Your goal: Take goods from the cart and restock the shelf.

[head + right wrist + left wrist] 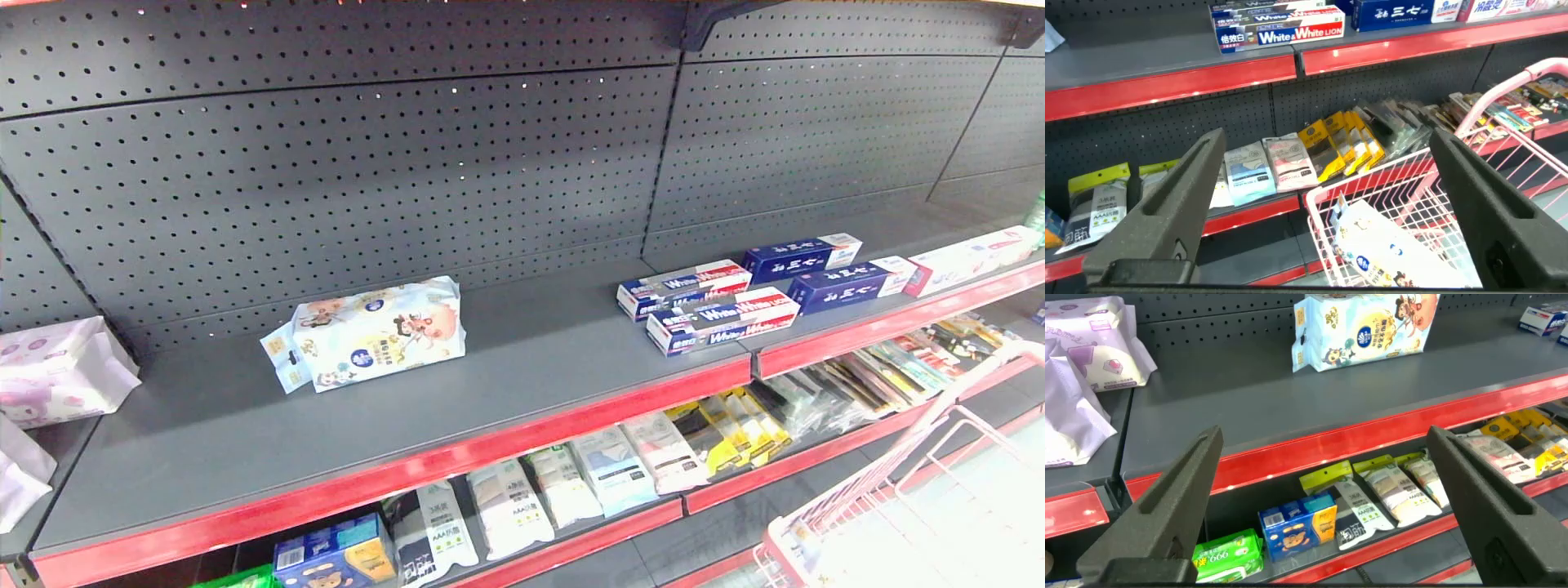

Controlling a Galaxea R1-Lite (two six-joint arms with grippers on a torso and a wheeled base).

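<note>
From the head view, the dark grey metal shelf board with a red front lip [522, 441] carries one soft white wipes pack printed with cartoon figures [367, 331]. It stands on its long edge, so a careless placement beside it would likely tip it. Farther right lie five long toothpaste cartons [722, 318]: two white-and-blue, two dark blue, one white-and-red. Two pale pink soft packs [57, 371] sit at the far left. In the left wrist view, the left gripper [1324, 449] is spread wide with nothing in it, in front of the shelf lip. In the right wrist view, the right gripper [1327, 151] is equally wide and unladen above the pink wire cart [1503, 90], where one matching cartoon-printed refill pack [1388, 249] lies. A finger could snag the wire, or the slack film could slip from a shallow pinch.
</note>
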